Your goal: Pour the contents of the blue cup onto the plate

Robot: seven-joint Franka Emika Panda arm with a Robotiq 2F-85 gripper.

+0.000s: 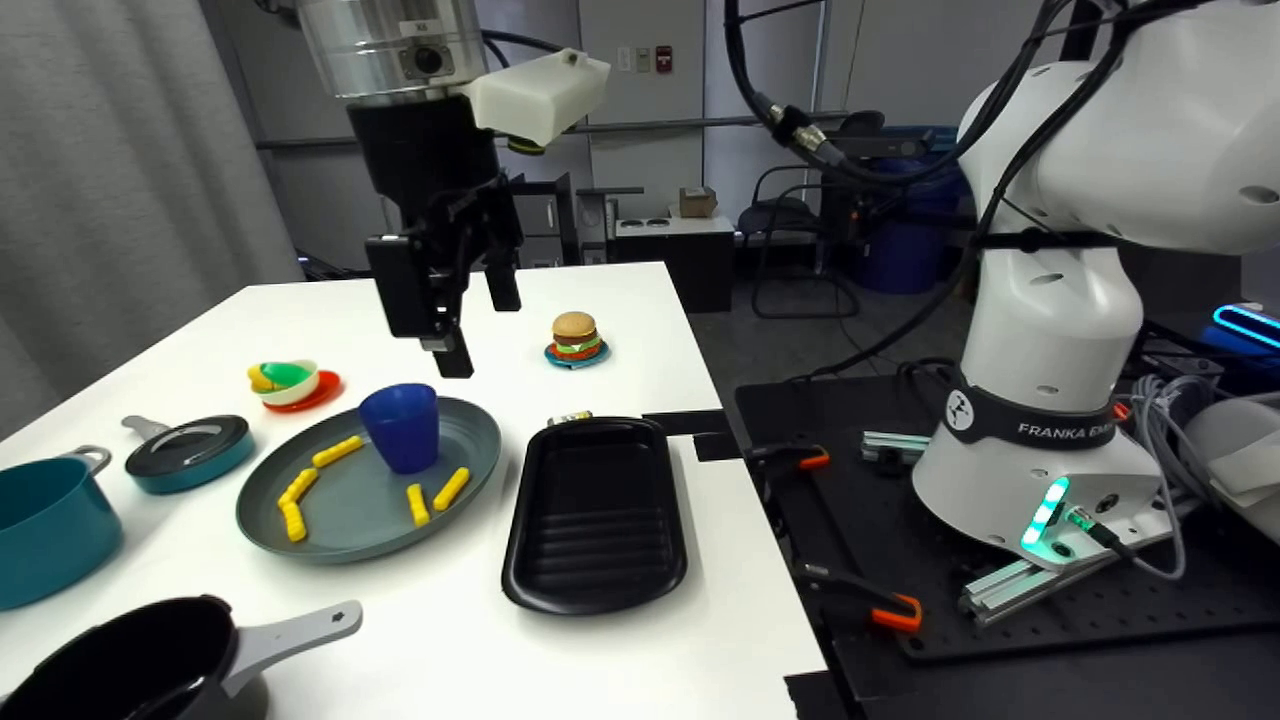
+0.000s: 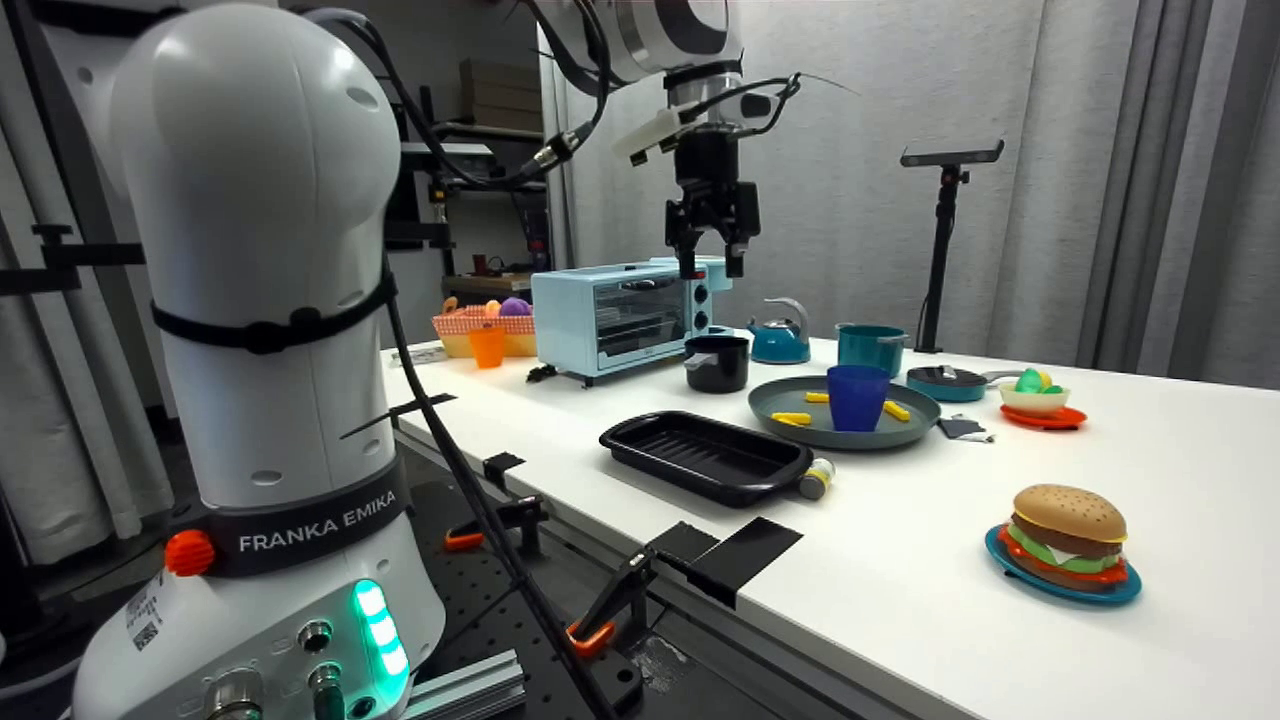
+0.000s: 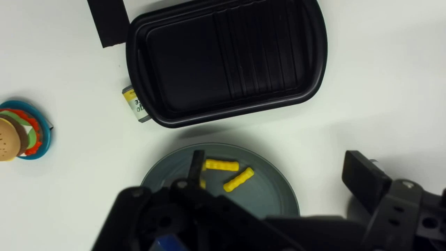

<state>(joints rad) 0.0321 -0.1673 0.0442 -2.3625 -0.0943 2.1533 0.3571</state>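
The blue cup [image 1: 400,428] stands upright on the plate [image 1: 375,510], and both also show in an exterior view, the cup [image 2: 857,398] and the plate [image 2: 790,434]. Several yellow pieces [image 1: 338,450] lie on the plate around the cup. Two of the yellow pieces [image 3: 239,179] show plainly in the wrist view on the plate [image 3: 268,195]. Only a blue sliver of the cup [image 3: 169,244] shows there, behind the gripper. The cup's bottom inside is hidden. My gripper [image 1: 481,328] is open and empty above the table, apart from the cup; its spread fingers show in the wrist view [image 3: 278,170].
A black grill pan [image 1: 595,520] lies beside the plate, with a small can [image 2: 817,478] at its end. A burger toy [image 2: 1068,535], teal pot [image 1: 50,530], small round pan [image 1: 190,450], dark pot [image 1: 130,650] and toaster oven [image 2: 640,315] stand around.
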